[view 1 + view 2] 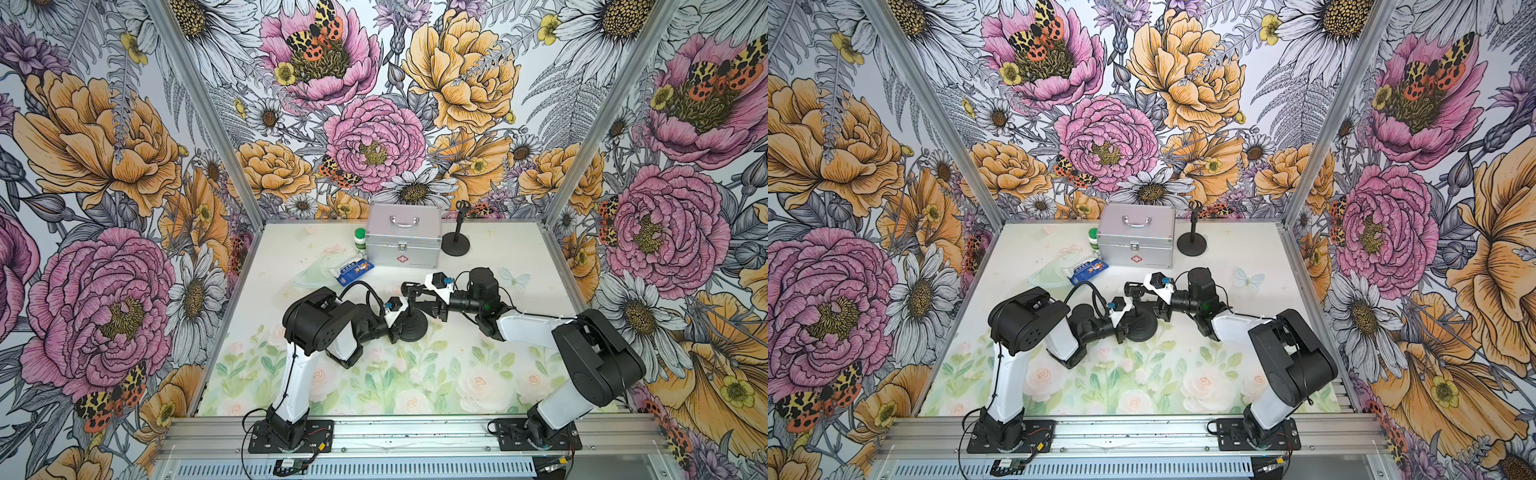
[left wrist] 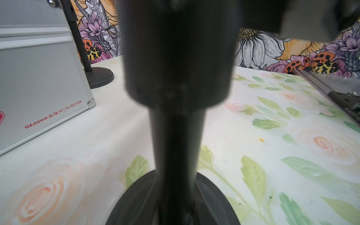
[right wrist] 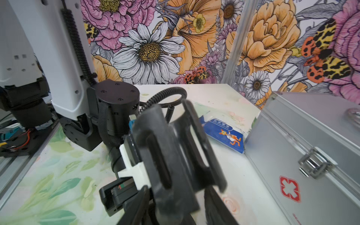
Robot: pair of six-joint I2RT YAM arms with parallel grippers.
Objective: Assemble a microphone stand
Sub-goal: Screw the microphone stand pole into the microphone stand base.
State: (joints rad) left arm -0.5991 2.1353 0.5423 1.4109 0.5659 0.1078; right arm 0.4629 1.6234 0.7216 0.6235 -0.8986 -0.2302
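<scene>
Stand being built sits mid-worktop [image 1: 478, 374]: round base [image 1: 415, 328] flat on the mat, stand pole [image 2: 176, 140] upright out of it, mic clip [image 3: 175, 148] at the pole's top. My left hand [image 1: 398, 322] is clamped together low on the pole, just above the base. Its pads don't show in the left wrist view, only the pole filling the centre. My right hand [image 1: 410, 291] is up at the clip. In the right wrist view its fingers [image 3: 214, 206] stand apart either side of the clip's foot, with a sliver of worktop showing between one finger and the clip, so I read it as not gripping. Step, as I judge it: threading the clip onto the pole, between turns. To do it well, hold the left clamp firm so pole and base can't spin or tip. Close the right hand on the clip's solid neck, not on the springy U arms. Line the wrist up with the pole's axis before twisting, and turn in short bites with no sideways push. Can't see the thread, so seating is unknown. The finished stand [image 1: 456, 237] at the back, beside the first-aid case [image 1: 403, 241], shows the look to match: clip straight on top. Risk: cross-threading if the clip goes on tilted.
</scene>
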